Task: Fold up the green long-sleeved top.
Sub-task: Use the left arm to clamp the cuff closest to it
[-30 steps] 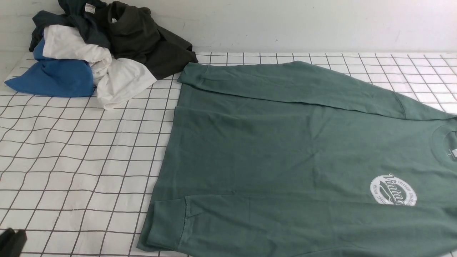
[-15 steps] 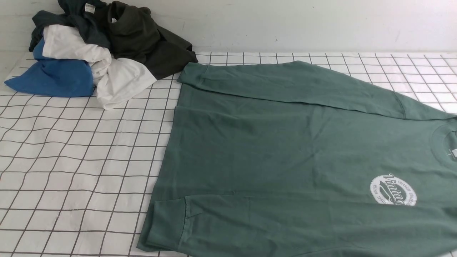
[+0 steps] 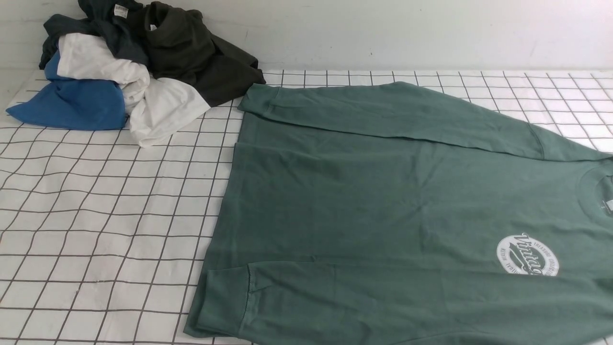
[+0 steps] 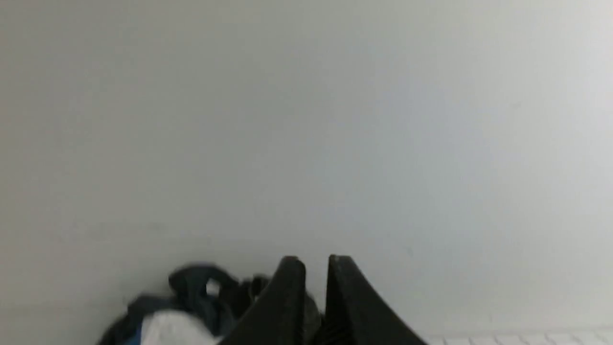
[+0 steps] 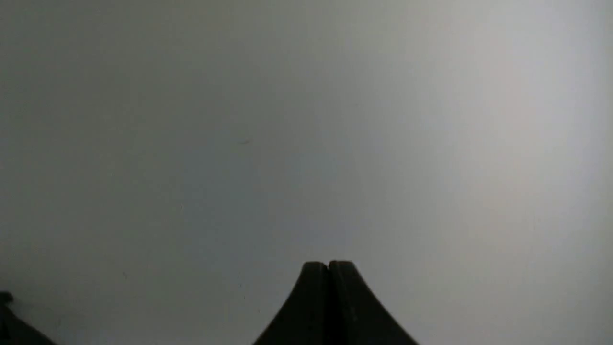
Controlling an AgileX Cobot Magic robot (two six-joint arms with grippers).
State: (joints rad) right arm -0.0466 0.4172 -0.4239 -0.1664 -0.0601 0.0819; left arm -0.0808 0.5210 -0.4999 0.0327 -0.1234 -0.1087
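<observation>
- Green long-sleeved top (image 3: pixel 383 201): muted sage-green cotton with a crew neck. It lies flat and face up on the table (image 3: pixel 96 215), just beside the heap of spare clothes, on the side toward the robot's right. The hem end is turned toward the heap and the neckline away from it.
- White oval "Vintage" logo (image 3: pixel 527 255): printed on the chest, at the end of the top farthest from the heap.
- Sleeves: both are laid along the body. The far cuff (image 3: pixel 261 98) lies just beside the heap's dark olive-black garment (image 3: pixel 191 52).
- Heap of spare clothes: besides the olive-black piece, it holds a dark teal garment with a white tag (image 3: pixel 103 28), a white one (image 3: pixel 158 110) and a blue one (image 3: pixel 72 103).
- Table: covered with a white cloth with a black grid, and it carries both the heap and the top.
- Left gripper (image 4: pixel 317 261): black, with its fingers slightly parted and nothing between them. It points toward the heap and is well apart from it.
- Right gripper (image 5: pixel 328 263): black, clenched with its tips touching and holding nothing. A dark part of the heap shows at the lower left edge of its wrist view.
</observation>
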